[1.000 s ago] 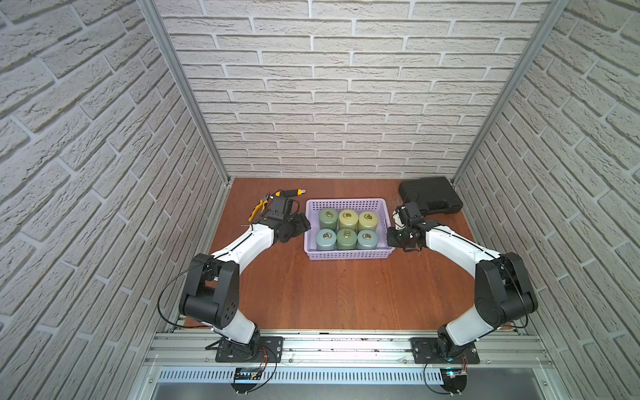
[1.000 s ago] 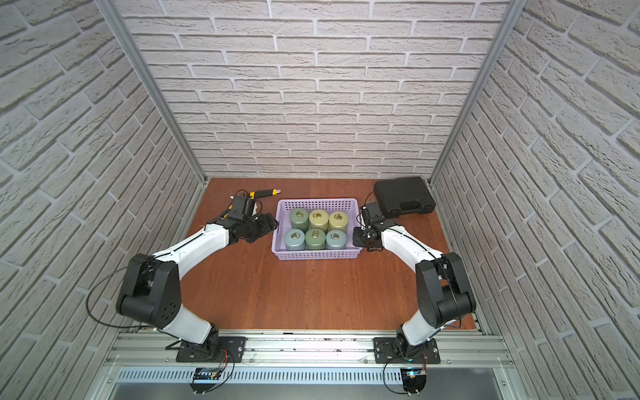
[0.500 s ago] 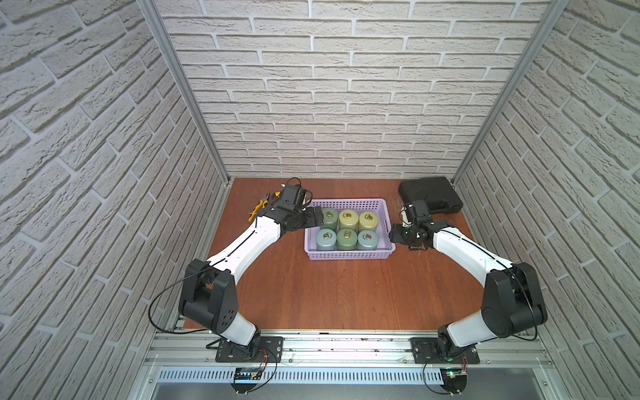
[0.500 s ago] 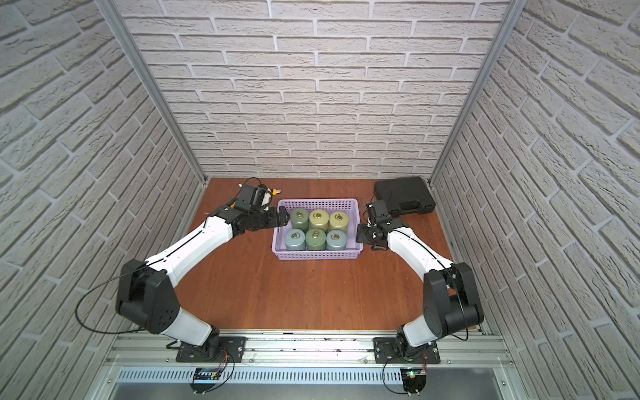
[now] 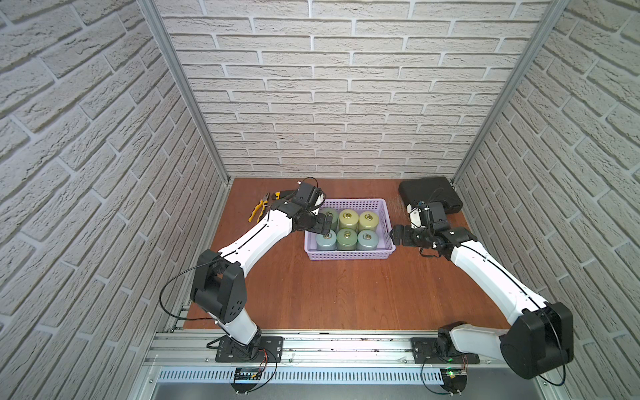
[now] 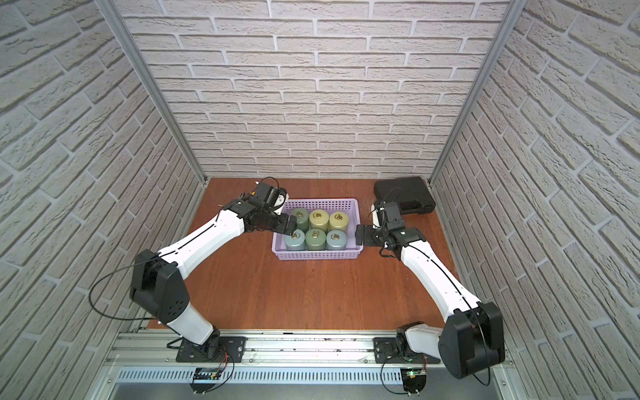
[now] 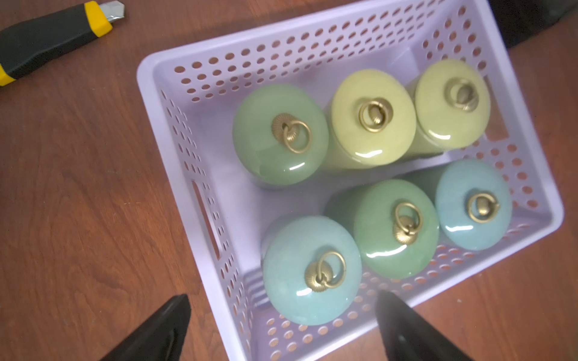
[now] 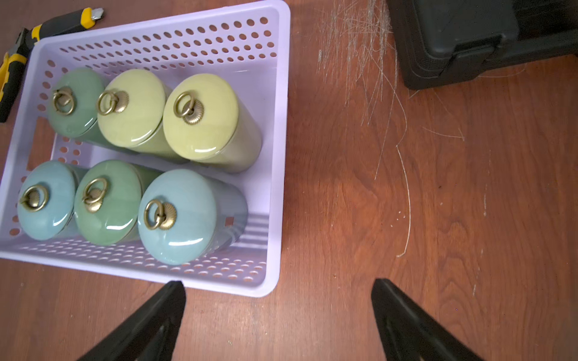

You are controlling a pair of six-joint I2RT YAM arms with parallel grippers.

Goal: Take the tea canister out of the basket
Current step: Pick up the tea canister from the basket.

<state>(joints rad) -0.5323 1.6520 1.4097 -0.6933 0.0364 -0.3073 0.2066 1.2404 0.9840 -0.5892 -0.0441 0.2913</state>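
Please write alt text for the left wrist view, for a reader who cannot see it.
A lavender perforated basket holds six ring-lidded canisters, two rows of three, on a wooden table. The left tool, open, is near a pale blue corner canister. A yellow-black utility knife lies outside.

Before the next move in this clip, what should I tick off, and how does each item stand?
1. Six tea canisters upright in the basket, lids on: ok.
2. Left jaws open: ok.
3. A canister between the left jaws: not ok; the nearest blue canister lies just beyond the tips.
4. Right jaws open and empty: ok.
5. Right jaws clear of the basket: cannot tell; one tip sits close by its right wall.
6. Bare table in front for set-down: ok; utility knife and black case lie apart.
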